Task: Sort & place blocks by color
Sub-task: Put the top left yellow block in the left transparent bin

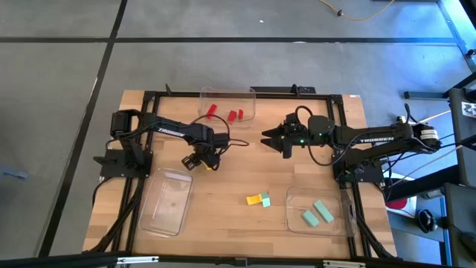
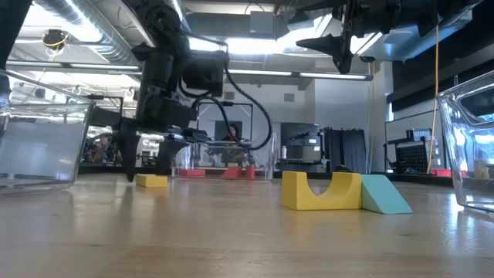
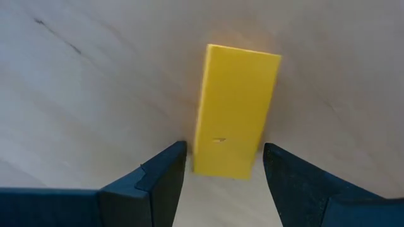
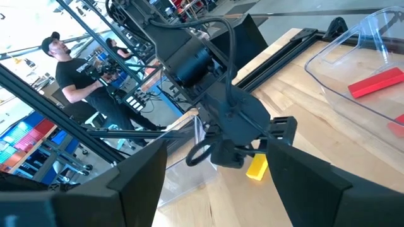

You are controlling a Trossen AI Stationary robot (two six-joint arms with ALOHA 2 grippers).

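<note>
In the left wrist view the two dark fingers (image 3: 158, 183) of the left claw (image 3: 224, 165) run off the picture's edge, and the near end of the yellow block (image 3: 235, 107) sits low between their tips — whether they touch it cannot be told. From above, that block is mostly hidden under the left claw (image 1: 199, 159). In the low view a clear tray (image 2: 472, 147) is cut off at the picture's edge, and the red blocks (image 2: 231, 172) far back are too small to count. The yellow and teal pieces (image 1: 259, 199) on the counter (image 1: 223, 216) are too small from above to tell their shapes.
</note>
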